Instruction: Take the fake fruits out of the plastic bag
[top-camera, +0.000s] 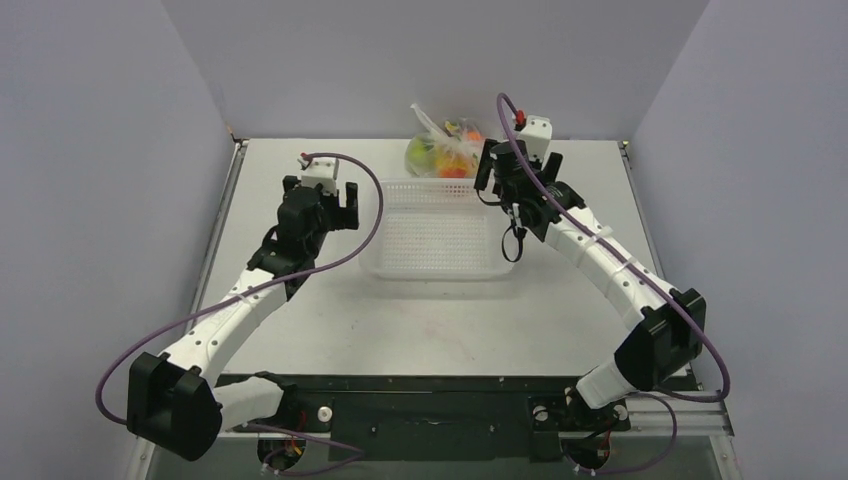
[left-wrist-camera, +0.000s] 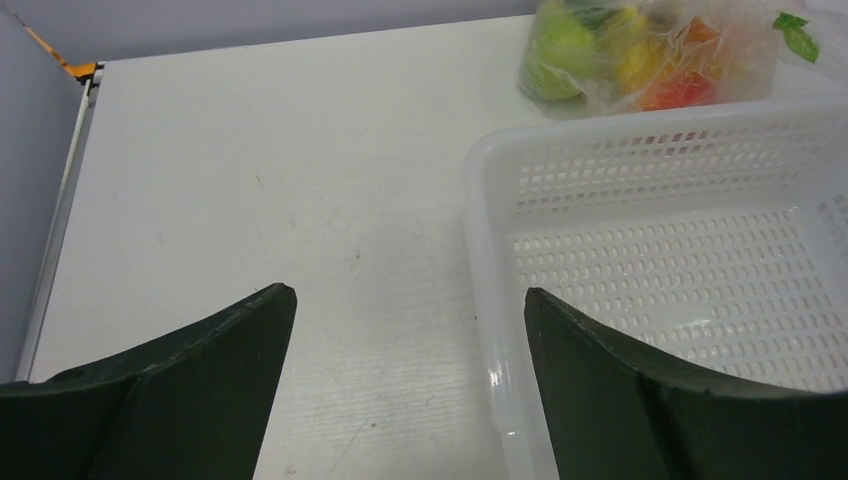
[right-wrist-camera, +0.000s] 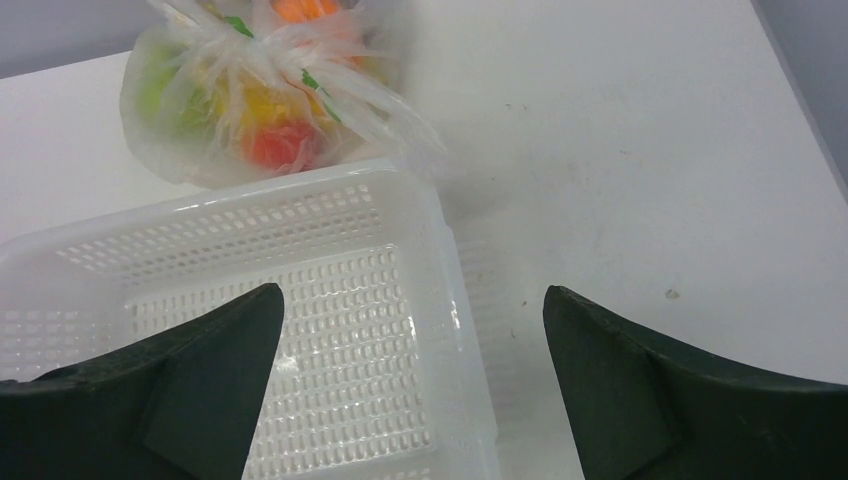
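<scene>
The left gripper (top-camera: 320, 198) hangs wide open and empty over the table (top-camera: 400, 320), left of a white basket (top-camera: 440, 270). The right gripper (top-camera: 515, 172) is also spread wide with nothing in it, above the basket's far right corner.

Overhead view: the bag (top-camera: 445, 150) sits on the table just behind the basket's far rim, with all the fruits (top-camera: 452, 165) inside it. I read the arms as flanking the basket so that either can reach the bag, the right one being much nearer.

Left wrist view: two dark fingers frame bare table, and the basket's left wall runs under the right-hand finger. Beyond the far wall is the bag, a green pear (left-wrist-camera: 555, 45) at its left end.

Right wrist view: the fingers straddle the basket's right wall. Straight ahead, the bag's neck is bunched shut toward me, and a red fruit (right-wrist-camera: 275, 145) shows through the plastic. I judge the wide jaws suit a grab at that gathered neck, since nothing comes out until it is opened.
</scene>
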